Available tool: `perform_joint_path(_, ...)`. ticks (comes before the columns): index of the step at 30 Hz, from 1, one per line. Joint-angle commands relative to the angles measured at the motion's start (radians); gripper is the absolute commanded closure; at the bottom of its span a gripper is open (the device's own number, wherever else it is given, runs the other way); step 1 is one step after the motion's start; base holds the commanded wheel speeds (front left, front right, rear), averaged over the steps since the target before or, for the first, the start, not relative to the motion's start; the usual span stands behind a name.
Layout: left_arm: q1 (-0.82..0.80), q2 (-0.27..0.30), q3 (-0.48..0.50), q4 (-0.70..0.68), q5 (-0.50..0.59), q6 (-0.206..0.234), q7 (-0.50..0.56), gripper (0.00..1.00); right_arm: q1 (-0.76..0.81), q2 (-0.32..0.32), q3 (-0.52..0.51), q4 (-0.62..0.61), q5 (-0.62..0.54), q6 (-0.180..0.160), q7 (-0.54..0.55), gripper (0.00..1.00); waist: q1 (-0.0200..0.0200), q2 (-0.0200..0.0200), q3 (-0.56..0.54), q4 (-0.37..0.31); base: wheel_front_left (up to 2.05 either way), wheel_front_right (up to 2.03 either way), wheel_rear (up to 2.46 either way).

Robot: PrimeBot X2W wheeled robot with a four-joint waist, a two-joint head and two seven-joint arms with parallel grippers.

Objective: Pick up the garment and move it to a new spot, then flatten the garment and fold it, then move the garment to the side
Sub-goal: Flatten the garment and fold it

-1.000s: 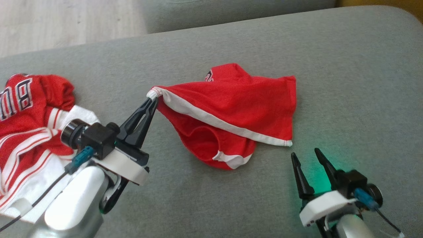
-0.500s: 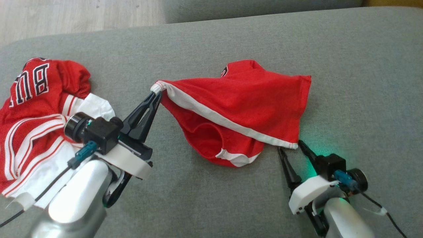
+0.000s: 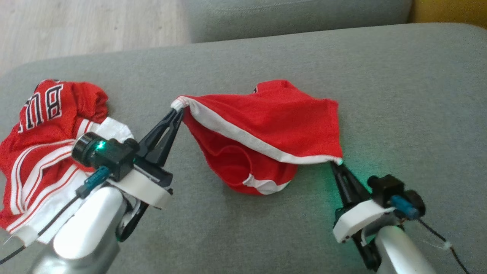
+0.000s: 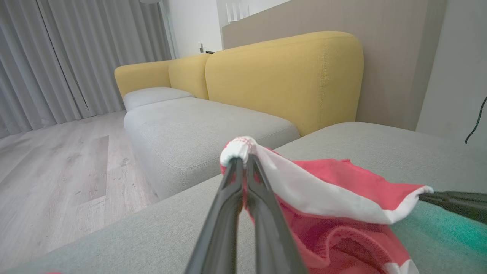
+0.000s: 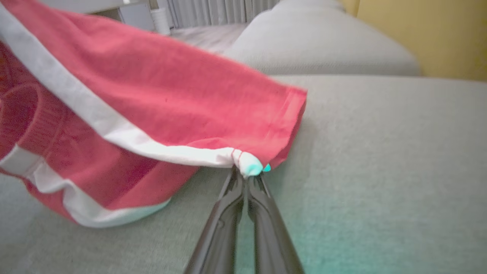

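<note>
A: While the left gripper (image 3: 178, 112) is pinching one white-trimmed corner, what is the right gripper (image 3: 335, 164) doing?

B: Pinching the opposite corner, so the red shorts (image 3: 266, 121) are hanging slack between them, sagging onto the grey cushion (image 3: 399, 95) beneath, likely for flattening.

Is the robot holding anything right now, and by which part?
The red garment: left end effector grips one end of its white band, right end effector the other.

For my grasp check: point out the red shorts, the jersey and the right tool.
red shorts (image 3: 274, 118), head view, red upper panel.
jersey (image 3: 38, 150), head view, crumpled middle.
right tool (image 3: 335, 165), head view, tips shut on the hem corner.
</note>
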Motion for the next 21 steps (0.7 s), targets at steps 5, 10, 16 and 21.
perform_joint_path(5, -0.018, 0.072, 0.071, -0.066, 0.004, 0.026, -0.019, 1.0, 0.017, -0.002, -0.042, -0.171, -0.029, -0.001, -0.006, 1.0, 0.0, 0.0, -0.032, -0.048, 0.0, 0.0, 0.0)
perform_joint_path(10, -0.019, 0.142, 0.091, -0.164, 0.022, 0.027, -0.02, 1.0, 0.011, -0.002, -0.121, -0.407, -0.066, -0.001, -0.006, 1.0, 0.0, 0.0, -0.058, -0.104, 0.0, 0.0, 0.0)
perform_joint_path(16, -0.085, 0.198, 0.101, -0.306, 0.047, 0.019, 0.021, 1.0, -0.086, -0.077, -0.185, -0.581, -0.128, -0.001, -0.006, 1.0, 0.0, 0.0, -0.072, -0.134, 0.0, 0.0, 0.0)
perform_joint_path(21, -0.197, 0.223, 0.104, -0.386, 0.054, 0.0, 0.073, 1.0, -0.243, -0.171, -0.216, -0.642, -0.102, -0.001, 0.01, 1.0, 0.0, 0.0, -0.052, -0.142, 0.0, 0.0, 0.0)
